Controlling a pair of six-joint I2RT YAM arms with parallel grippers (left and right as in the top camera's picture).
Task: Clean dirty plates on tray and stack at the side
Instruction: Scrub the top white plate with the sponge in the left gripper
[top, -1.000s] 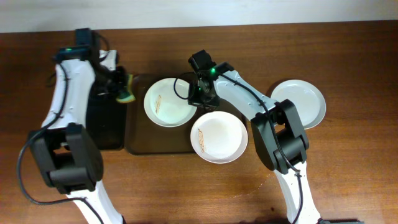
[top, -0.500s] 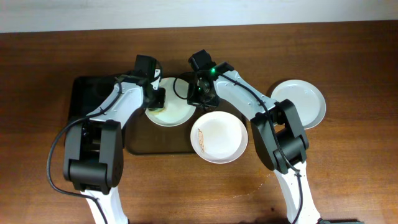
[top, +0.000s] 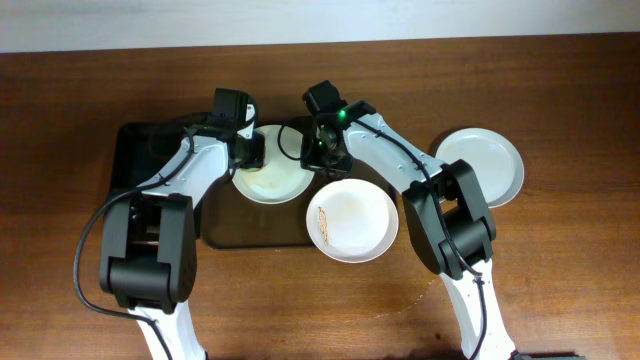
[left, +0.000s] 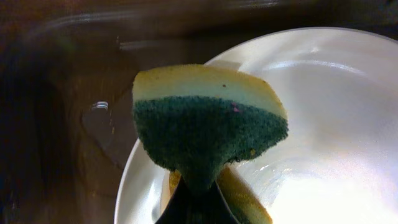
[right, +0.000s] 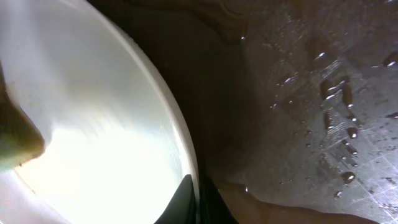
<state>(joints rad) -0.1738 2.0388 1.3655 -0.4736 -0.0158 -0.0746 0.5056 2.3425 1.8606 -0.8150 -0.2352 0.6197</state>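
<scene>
Swung over from the black tray (top: 135, 165), the left gripper (top: 246, 151), clamped on a green-and-yellow sponge (left: 208, 124), now presses onto the plate (top: 285, 180) lying in the brown tray (top: 250, 232), whose right rim the right gripper (top: 322, 152) pinches, so scrubbing appears underway.

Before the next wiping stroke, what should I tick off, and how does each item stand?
1. Sponge clamped in the left gripper: ok.
2. Sponge over the back plate on the tray: ok. Whether it is pressing down: cannot tell.
3. Right gripper pinching that plate's rim to steady it: ok.
4. Back plate free of streaks: not ok, brownish streaks still show on it.
5. Front plate clean: not ok, orange-brown streaks near its left edge.
6. Side plate on the table, right of the tray, ready for stacking: ok.
</scene>
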